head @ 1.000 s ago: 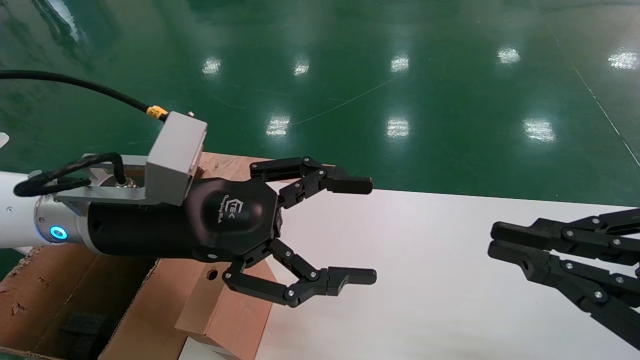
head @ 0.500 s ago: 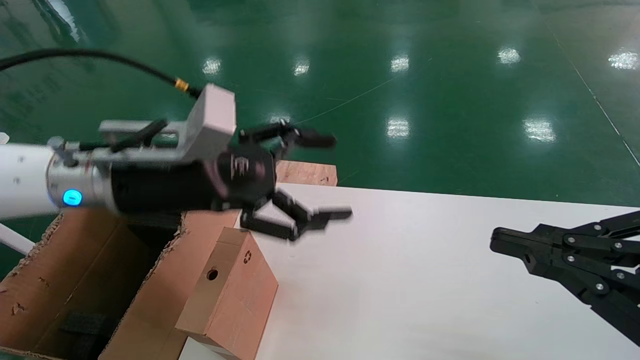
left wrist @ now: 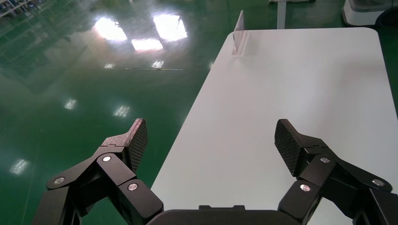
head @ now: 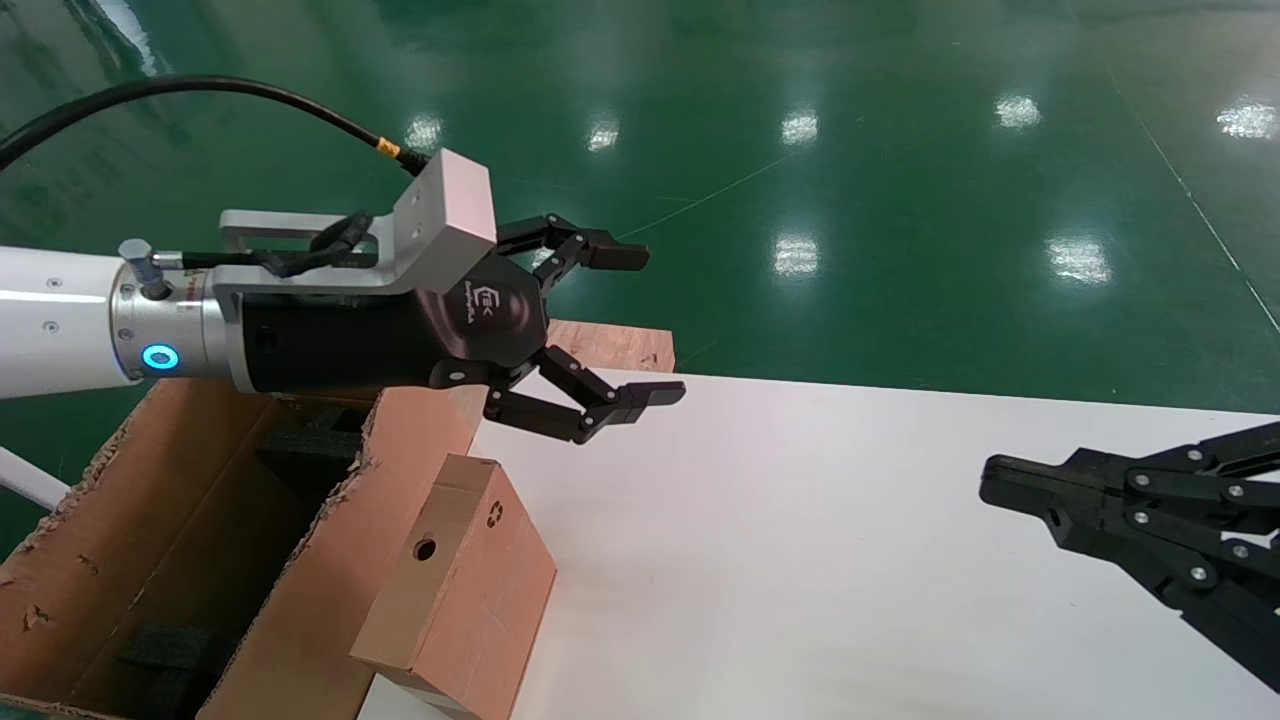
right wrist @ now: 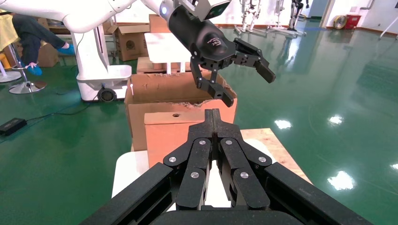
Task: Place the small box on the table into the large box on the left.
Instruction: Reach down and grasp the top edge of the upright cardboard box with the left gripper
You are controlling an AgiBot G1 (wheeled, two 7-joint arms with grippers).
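left gripper (head: 632, 325): fingers spread, empty, above large box (head: 300, 560) far corner | small box (head: 455, 590): on table (head: 850, 560), against large box (hole side up) | right gripper (head: 990, 480): fingers together, well right of large box

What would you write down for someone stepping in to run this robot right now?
Left hand: open, empty, in the air above the far edge of the table, beyond the small box.
Right hand: shut, empty, parked over the table's right side.
Small box: on the table's left edge, leaning against the large box, round hole showing.
Large box: open, black foam inside.
Done: nothing placed yet.
Left: grasp the small box, lift it, set it in the large box.
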